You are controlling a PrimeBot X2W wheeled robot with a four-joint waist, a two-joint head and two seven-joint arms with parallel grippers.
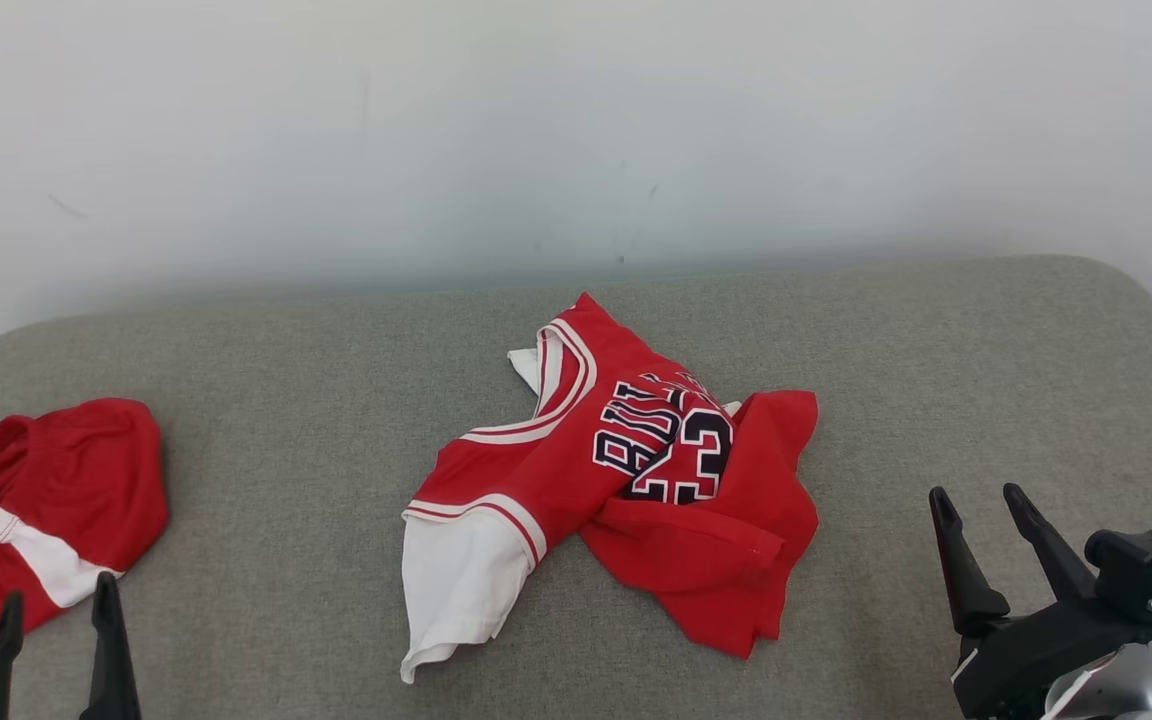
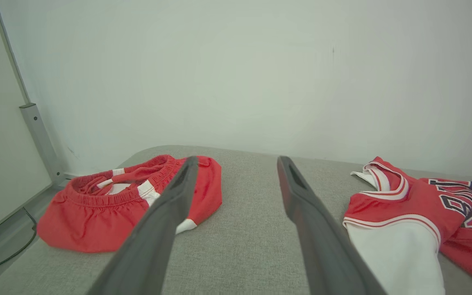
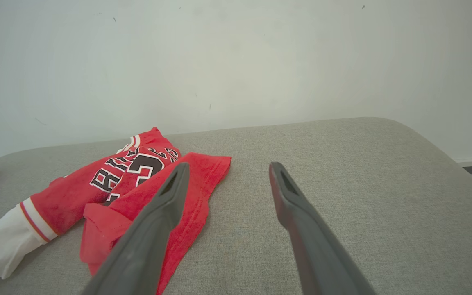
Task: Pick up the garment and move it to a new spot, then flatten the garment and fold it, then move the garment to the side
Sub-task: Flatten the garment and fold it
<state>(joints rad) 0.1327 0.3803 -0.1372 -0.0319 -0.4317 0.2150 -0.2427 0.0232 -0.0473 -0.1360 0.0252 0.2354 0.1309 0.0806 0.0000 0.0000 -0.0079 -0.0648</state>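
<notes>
1. Step in hand: the first one, the pick-up, not yet begun. Neither gripper has cloth in it, and the jersey point(image 1: 586, 450) lies crumpled, so nothing of the flattening or folding appears done.
2. Next move, as a judgement: one or both grippers must reach forward and inward to the jersey, come down on a raised edge or fold, and close on it before lifting. The right gripper point(image 1: 976, 495) is the nearer. The red hem at the jersey's near right offers a loose edge to pinch.
3. Left gripper point(image 1: 58, 595): fingers spread wide, holding nothing. It sits at the near left, tips pointing away from the robot. In the head view its tips overlap the near edge of the shorts point(image 1: 46, 500). The left wrist view shows them above the cloth, and contact cannot be confirmed.
4. Right gripper: fingers spread wide, empty, at the near right above bare table point(image 1: 286, 400). It stands apart from the jersey, which lies to its left.
5. Jersey: mid-table, bunched and partly folded over itself, with a white part hanging toward the near side and the lettering facing up.
6. Shorts: red with white trim, at the left edge of the table, well apart from the jersey.
7. Risk noted: a grab in the bunched middle could take several layers at once and hinder spreading.
</notes>
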